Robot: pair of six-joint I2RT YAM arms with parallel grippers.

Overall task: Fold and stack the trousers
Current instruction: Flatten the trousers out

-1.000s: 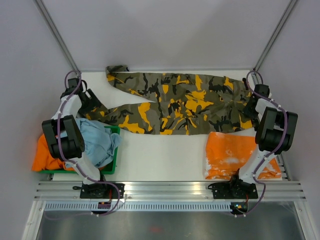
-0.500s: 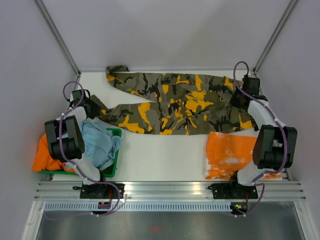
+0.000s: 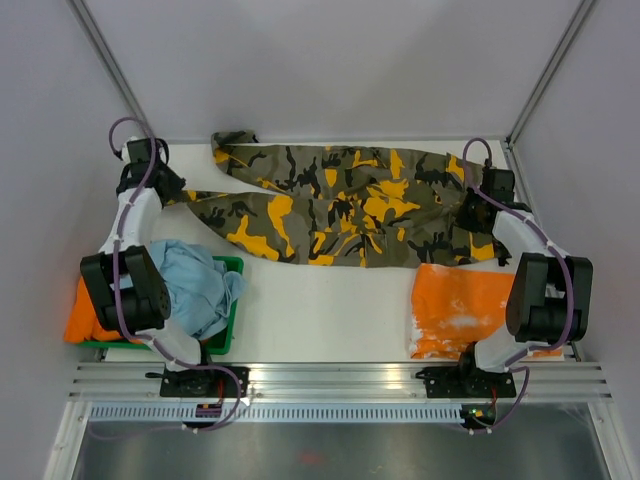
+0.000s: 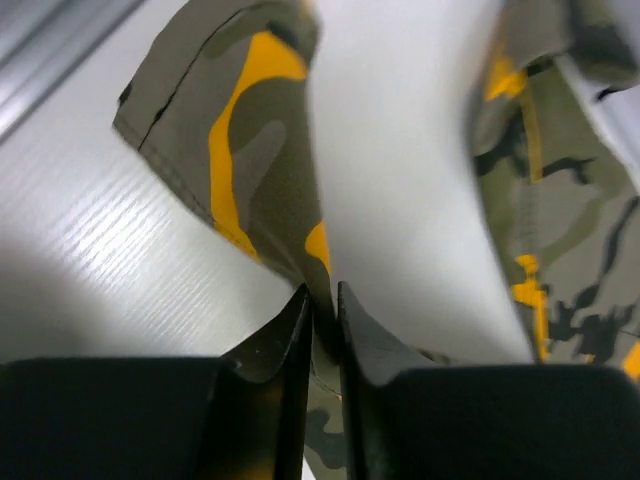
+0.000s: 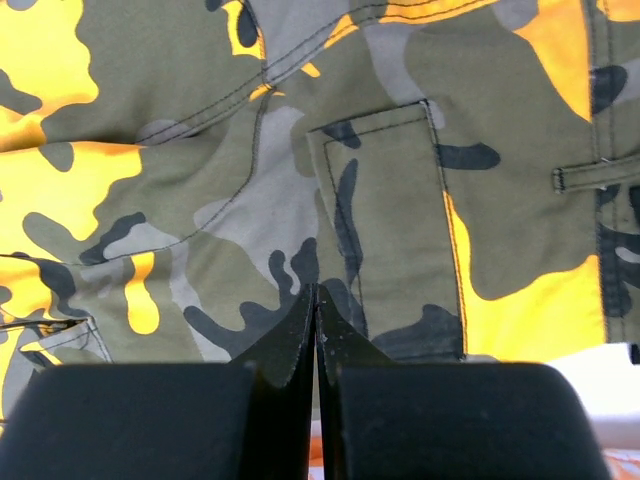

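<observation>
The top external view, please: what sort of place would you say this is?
Probably a robotics lab workcell, not a home: a white table boxed in by plain grey panels, two black-and-white robot arms bolted to an aluminium rail, and olive-green camouflage trousers spread out for folding.

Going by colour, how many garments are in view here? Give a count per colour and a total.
Camouflage: 1, the trousers
Orange: 2, the right orange garment and the left orange garment
Light blue: 1, the blue garment
Total: 4
</observation>
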